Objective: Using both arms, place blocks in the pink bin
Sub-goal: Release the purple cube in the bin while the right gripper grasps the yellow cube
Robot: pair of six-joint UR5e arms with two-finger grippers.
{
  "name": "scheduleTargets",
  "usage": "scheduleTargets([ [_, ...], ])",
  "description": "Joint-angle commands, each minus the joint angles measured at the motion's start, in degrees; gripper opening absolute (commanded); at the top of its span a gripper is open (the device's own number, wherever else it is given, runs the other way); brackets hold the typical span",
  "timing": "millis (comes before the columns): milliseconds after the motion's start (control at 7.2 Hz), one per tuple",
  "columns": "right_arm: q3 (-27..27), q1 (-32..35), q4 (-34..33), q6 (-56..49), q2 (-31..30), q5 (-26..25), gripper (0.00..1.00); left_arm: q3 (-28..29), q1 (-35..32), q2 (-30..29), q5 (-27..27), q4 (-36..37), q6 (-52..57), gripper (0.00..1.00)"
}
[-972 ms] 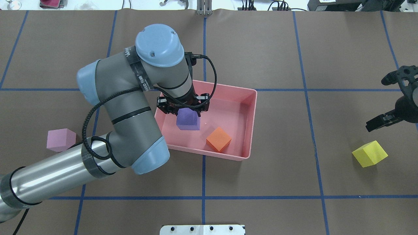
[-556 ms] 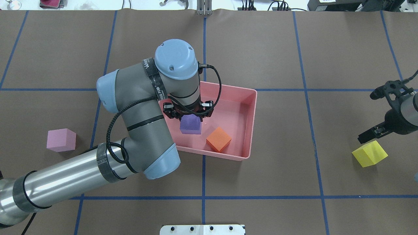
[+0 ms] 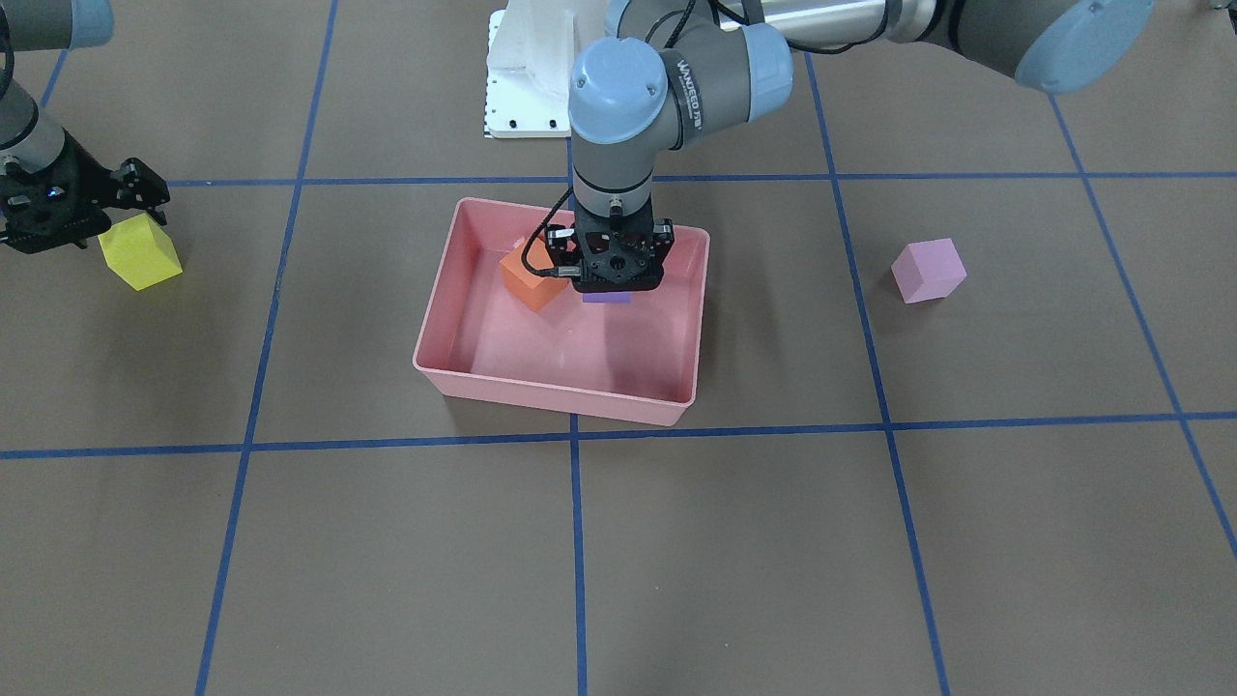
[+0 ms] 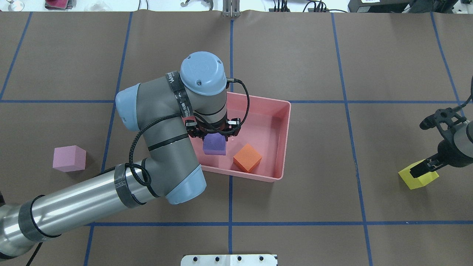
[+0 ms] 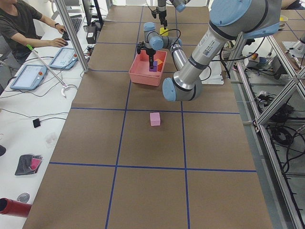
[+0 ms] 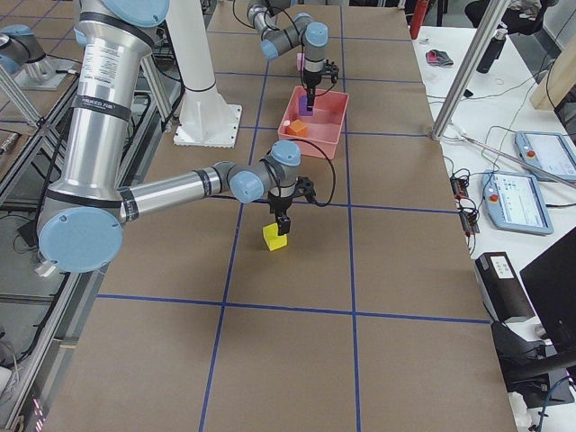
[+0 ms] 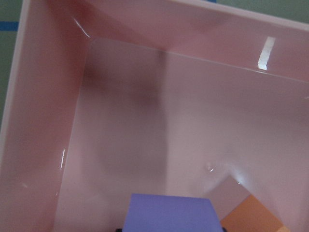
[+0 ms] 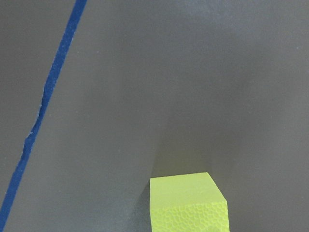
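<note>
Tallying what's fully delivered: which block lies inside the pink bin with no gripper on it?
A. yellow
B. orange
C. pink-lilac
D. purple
B: the orange block sits free on the floor of the pink bin, while the purple block is between the fingers of the left gripper and the other two are out on the table.

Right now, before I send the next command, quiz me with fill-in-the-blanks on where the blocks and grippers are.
1. The left gripper is shut on the purple block, which is ____ the pink bin.
2. Counting the orange block, that bin holds ____ blocks.
3. The right gripper hangs over the yellow block, which lies ____ the bin.
4. The light pink block lies on the table, on the ____ arm's side.
Missing words: inside, two, outside, left.
</note>
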Motion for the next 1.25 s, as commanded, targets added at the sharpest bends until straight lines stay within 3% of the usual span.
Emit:
scheduleTargets([
  [0,-1.95,-0.45,0.75,0.2,-0.05,0.09,1.0,0.19,0.11,0.0,0.0,0.06,0.0,0.11],
  [139,-2.65,-0.8,0.75,0.28,0.03,0.09,1.0,0.28,0.11,0.0,0.0,0.06,0.0,0.22],
  [417,-5.11,-1.42,3.54,0.37,0.21,0.09,1.0,0.28,0.2,0.0,0.0,0.14,0.0,0.59],
  [556,-6.86,-1.59,6.0,1.07,0.21,0.18,1.0,0.02,0.11,0.0,0.0,0.15,-0.09,0.86],
  [694,-7.05,-1.77,6.28,1.34,0.3,0.18,0.98,-0.33,0.11,-0.09,0.0,0.15,-0.18,0.97],
  [833,-6.88,-1.77,6.55,2.64,0.39,0.18,0.57,-1.55,-0.32,-0.09,0.0,0.15,-0.18,0.99],
  [972,-6.71,-1.86,6.64,3.0,0.47,0.27,0.09,-4.26,-1.46,0.26,-0.08,0.41,0.17,0.99],
  [1111,-6.27,-1.86,6.81,3.01,0.39,0.18,0.0,-10.38,-2.16,5.57,-0.26,0.5,0.61,0.99],
])
